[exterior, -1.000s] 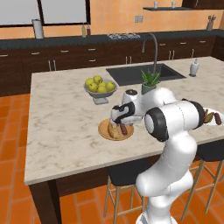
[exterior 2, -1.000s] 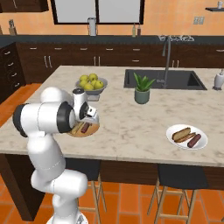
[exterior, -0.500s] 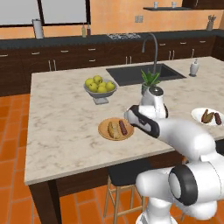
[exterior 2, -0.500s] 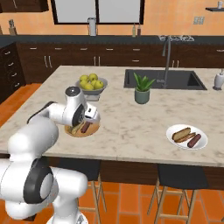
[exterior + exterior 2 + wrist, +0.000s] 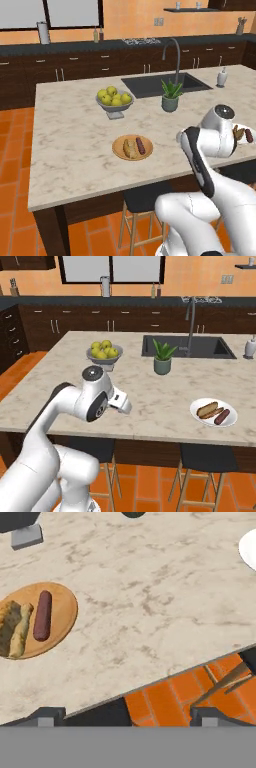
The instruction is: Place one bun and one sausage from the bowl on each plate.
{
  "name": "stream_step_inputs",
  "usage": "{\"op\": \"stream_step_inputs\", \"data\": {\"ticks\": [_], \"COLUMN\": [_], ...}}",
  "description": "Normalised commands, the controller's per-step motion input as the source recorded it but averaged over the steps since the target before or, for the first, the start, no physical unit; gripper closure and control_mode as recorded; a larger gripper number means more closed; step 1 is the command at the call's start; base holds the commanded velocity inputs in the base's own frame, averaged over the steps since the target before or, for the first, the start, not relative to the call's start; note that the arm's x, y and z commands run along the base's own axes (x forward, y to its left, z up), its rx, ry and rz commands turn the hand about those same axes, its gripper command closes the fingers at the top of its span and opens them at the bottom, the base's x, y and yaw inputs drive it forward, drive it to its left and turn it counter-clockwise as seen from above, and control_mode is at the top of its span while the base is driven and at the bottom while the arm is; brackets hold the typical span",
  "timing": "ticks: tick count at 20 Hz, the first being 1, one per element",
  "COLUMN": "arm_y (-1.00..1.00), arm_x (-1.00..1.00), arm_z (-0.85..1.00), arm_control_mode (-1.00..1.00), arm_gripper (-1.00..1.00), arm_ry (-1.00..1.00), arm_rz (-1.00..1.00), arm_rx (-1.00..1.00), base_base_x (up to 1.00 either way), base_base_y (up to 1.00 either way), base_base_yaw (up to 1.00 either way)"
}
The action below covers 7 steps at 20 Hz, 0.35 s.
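The tan wooden plate [image 5: 62, 607] lies at the left of the hand view and carries a bun [image 5: 15, 629] and a dark sausage [image 5: 42, 614]. My gripper [image 5: 127, 717] hovers over the counter's front edge, to the right of that plate, open with nothing between its fingertips [image 5: 47, 714]. From the left base the same wooden plate [image 5: 116, 148] shows its bun [image 5: 130, 147] and sausage [image 5: 141, 145]. The white plate [image 5: 200, 420] near the right end of the counter holds a bun [image 5: 207, 407] and a sausage [image 5: 221, 416]. The bowl is in view.
A grey pedestal bowl of yellow-green fruit [image 5: 114, 101] stands behind the wooden plate. A potted plant [image 5: 170, 97] sits by the sink [image 5: 162, 84], with a soap dispenser [image 5: 221, 77] further right. Stools stand under the counter's front edge, above orange floor tiles [image 5: 170, 697].
The arm has swung away from the wooden plate, right and back toward the counter's front edge. The sausage stays on that plate and the jaws have widened.
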Motion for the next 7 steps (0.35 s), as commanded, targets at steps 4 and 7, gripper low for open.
{"op": "stream_step_inputs", "data": {"ticks": [4,7], "arm_y": [-1.00,-1.00], "arm_x": [-0.99,-0.93], "arm_z": [0.02,0.00], "arm_control_mode": [-1.00,-1.00], "arm_gripper": [-1.00,-1.00], "arm_ry": [0.00,0.00], "arm_rz": [-0.21,-0.26], "arm_rx": [0.00,0.00], "base_base_x": [0.00,0.00], "base_base_y": [0.00,0.00], "base_base_yaw": [0.00,0.00]}}
